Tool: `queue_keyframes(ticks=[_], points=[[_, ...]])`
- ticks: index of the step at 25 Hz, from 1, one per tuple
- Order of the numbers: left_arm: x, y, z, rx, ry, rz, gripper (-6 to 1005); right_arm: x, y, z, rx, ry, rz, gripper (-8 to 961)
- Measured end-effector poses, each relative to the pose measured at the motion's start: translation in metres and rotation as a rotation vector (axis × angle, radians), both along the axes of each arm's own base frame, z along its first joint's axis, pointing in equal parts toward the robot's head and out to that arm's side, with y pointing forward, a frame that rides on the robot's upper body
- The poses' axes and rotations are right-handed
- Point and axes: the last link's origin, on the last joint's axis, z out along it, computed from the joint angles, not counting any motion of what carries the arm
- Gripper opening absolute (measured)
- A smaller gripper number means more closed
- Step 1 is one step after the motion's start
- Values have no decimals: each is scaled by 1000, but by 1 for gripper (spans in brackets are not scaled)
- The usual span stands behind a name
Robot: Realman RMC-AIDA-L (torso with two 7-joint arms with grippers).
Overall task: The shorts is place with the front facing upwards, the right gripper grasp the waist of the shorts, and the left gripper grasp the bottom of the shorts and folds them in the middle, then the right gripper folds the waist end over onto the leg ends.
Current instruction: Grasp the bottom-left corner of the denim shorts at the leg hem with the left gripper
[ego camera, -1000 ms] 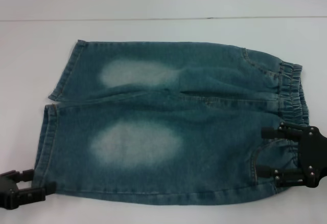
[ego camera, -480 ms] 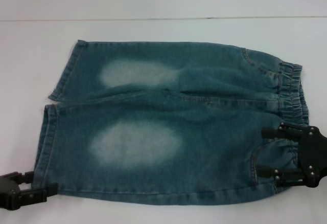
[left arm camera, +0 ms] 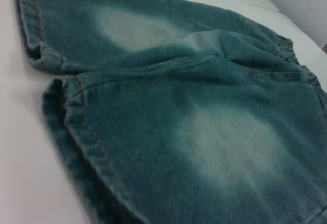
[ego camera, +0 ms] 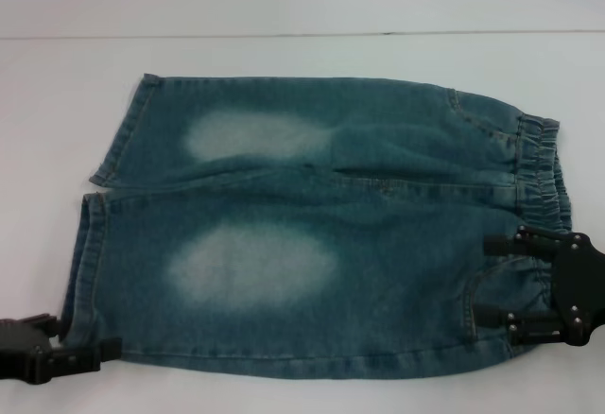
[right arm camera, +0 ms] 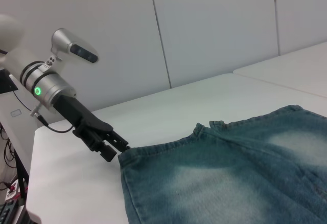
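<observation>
shorts [ego camera: 321,225] flat — (both hands at edges)

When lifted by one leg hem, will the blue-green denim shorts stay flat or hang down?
The blue-green denim shorts probably sag: soft folds show near the crotch. The gathered elastic waist may bunch. Thick denim likely drags rather than slides on the white table.

A plain white bench [ego camera: 302,55] is seen, with a thin dark seam [ego camera: 284,35] running across its far part. Behind it, a pale panelled wall [right arm camera: 214,24] is shown, divided by narrow vertical joints. A second white surface [right arm camera: 291,68] is set just beside the bench.
</observation>
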Motion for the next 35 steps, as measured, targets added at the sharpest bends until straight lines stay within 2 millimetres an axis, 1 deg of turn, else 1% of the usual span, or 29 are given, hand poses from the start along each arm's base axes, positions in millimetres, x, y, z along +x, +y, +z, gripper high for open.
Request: queue_keyframes(ticks=[7,18,21,25,28,31,35], points=[[6,9,-2,-6,-7,-14,852,0,0,0,-1,1,-1,948],[9,17,-6,-44,36,-29,833,0,-2,1,-6,8,-5,949],[9,19,-8,-44,47,-29,709,-2,-4,7,-21,44,-26,949],[11,21,-9,-41,41,-30,530,0,-5,24,-12,110,-100,949],[14,23,-9,-43,35,-36,386,7,-1,43,11,168,-225,949],[17,28,-9,-44,33,-42,189,14,3,62,-16,219,-377,948],[22,33,-10,-50,30,-52,81,25,8,84,-72,251,-588,948]])
